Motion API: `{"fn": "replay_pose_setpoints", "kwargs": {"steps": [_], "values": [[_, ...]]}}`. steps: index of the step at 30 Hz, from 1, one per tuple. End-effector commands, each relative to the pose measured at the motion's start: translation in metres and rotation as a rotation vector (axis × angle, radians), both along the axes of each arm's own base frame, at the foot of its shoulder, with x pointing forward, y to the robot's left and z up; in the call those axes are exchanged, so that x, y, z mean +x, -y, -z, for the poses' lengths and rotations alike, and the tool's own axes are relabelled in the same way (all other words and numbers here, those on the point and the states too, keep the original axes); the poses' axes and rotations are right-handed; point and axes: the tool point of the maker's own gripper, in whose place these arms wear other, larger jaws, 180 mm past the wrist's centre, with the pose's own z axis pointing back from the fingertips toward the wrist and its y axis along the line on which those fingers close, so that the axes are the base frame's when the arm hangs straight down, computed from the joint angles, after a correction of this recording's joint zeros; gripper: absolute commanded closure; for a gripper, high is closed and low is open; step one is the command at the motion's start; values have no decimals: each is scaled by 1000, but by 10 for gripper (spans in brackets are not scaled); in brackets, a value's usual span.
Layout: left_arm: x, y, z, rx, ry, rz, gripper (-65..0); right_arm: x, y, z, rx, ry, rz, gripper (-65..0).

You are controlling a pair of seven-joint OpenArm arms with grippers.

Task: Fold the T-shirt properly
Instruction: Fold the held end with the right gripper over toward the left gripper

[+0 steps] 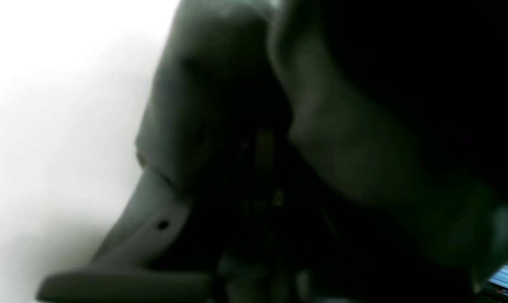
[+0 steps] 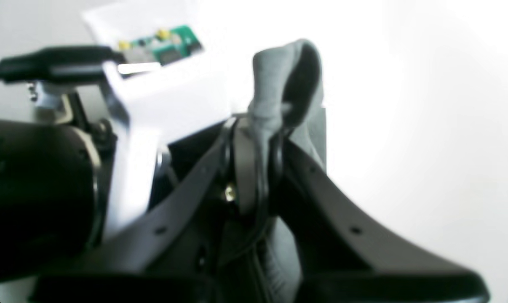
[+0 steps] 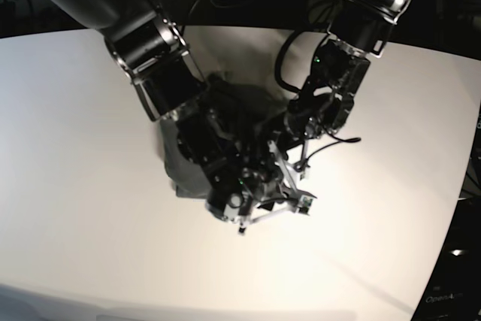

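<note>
Both sets of fingers are pinched shut on the dark grey cotton T-shirt (image 3: 188, 167), bunched above the white bench (image 3: 83, 186): right fingers (image 2: 254, 139) nip a fold, left fingers (image 1: 220, 176) sit buried in cloth. Carry both together, keeping the fabric taut between them.

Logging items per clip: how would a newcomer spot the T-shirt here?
Look at the middle of the white table, where both black arms meet. The T-shirt is the bunched dark grey cloth beneath them, the only soft thing among hard robot parts.
</note>
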Motion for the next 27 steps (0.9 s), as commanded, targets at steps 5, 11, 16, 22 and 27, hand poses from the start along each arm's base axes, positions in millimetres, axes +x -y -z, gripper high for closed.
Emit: {"fn": "replay_pose_setpoints", "kwargs": {"steps": [5,11,16,22,27], "values": [[-110,-88,72,352,-374,-62,-27,17,-9,-15,32,41,-4,-15],[-116,-109,73,355,-392,-114,-27,25,-2,-18,16,54,2,-15],[-111,-109,66,349,-363,-109,-27,29,15,-13,-12,57,18,-15],[-110,-109,65,348,-361,-111,-27,35,36,-7,-25,65,37,-16],[-108,-109,65,348,-358,-112,-27,34,44,-3,-36,59,45,-16]]}}
